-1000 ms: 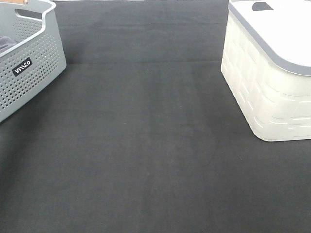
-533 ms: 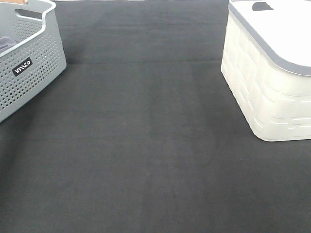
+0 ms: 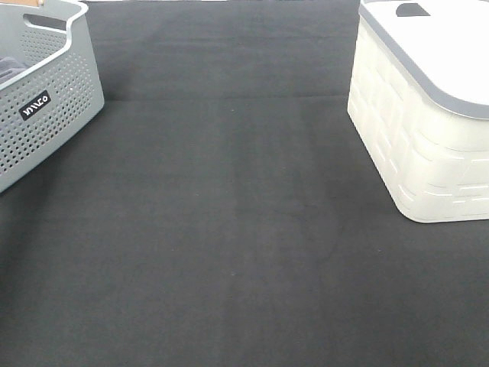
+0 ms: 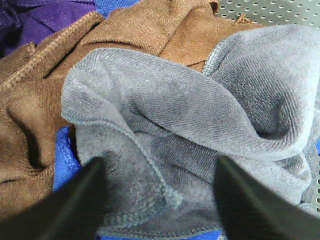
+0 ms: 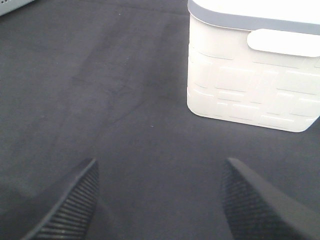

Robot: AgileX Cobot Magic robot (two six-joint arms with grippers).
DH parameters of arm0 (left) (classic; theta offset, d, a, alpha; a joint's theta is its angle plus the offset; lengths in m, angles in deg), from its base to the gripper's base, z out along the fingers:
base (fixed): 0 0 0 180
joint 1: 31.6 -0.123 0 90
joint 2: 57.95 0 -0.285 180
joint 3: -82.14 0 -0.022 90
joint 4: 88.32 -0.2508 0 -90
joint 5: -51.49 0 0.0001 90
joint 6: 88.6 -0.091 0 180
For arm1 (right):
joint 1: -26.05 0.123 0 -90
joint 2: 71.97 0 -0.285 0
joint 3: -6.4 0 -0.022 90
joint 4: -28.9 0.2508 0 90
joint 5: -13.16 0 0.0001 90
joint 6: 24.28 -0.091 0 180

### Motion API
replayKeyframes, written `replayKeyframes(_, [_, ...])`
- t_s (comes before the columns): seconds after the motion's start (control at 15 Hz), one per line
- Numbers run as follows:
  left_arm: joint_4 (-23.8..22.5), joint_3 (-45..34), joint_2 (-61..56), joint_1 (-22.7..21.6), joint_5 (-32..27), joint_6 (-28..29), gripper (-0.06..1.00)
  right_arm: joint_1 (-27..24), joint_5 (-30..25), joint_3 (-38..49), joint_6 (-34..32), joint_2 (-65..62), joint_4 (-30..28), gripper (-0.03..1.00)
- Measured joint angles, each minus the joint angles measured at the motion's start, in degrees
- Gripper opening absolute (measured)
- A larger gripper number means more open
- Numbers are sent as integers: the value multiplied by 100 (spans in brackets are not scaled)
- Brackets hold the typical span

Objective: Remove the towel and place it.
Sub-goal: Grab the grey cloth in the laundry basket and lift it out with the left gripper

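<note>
The greyish-lavender towel (image 4: 200,125) lies crumpled on top of other cloths inside the grey perforated basket (image 3: 46,115). My left gripper (image 4: 160,210) is open just above it, one finger (image 4: 75,200) to each side of a fold near the stitched hem. The towel's white tag does not show. My right gripper (image 5: 160,205) is open and empty above the black mat, short of the white lidded bin (image 5: 255,70). Neither gripper shows in the exterior high view.
A brown cloth (image 4: 125,30), a blue cloth (image 4: 62,155) and a purple cloth (image 4: 35,15) lie under and around the towel. The white bin (image 3: 428,115) with a grey-rimmed lid stands at the right. Black mat (image 3: 229,229) covers the table.
</note>
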Motion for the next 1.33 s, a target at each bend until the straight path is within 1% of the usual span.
replayKeyframes(0.07, [0,0,0,0,0,0,46,0,0,0,0,0,0,68])
replayKeyframes(0.13, [0,0,0,0,0,0,34,0,0,0,0,0,0,68])
replayKeyframes(0.2, [0,0,0,0,0,0,26,0,0,0,0,0,0,68])
replayKeyframes(0.33, [0,0,0,0,0,0,15,0,0,0,-97,0,-34,68])
replayKeyframes(0.4, [0,0,0,0,0,0,15,0,0,0,-97,0,-34,68])
replayKeyframes(0.53, [0,0,0,0,0,138,3,0,0,0,-132,0,-103,68])
replayKeyframes(0.6, [0,0,0,0,-6,241,0,0,0,0,-138,0,-115,68])
replayKeyframes(0.73, [0,0,0,0,23,269,0,0,0,0,-138,0,-120,68])
replayKeyframes(0.87, [0,0,-46,0,40,46,0,0,0,0,-138,0,-120,68])
replayKeyframes(0.93, [0,0,-46,0,40,46,0,0,0,0,-138,0,-120,68])
replayKeyframes(1.0, [40,0,-138,0,52,-132,0,0,0,0,-138,0,-120,68])
replayKeyframes(1.13, [-29,0,-413,0,80,-309,0,0,0,0,-138,0,-120,68])
replayKeyframes(1.33, [-218,0,-1117,0,172,-390,0,0,0,0,-143,0,-120,68])
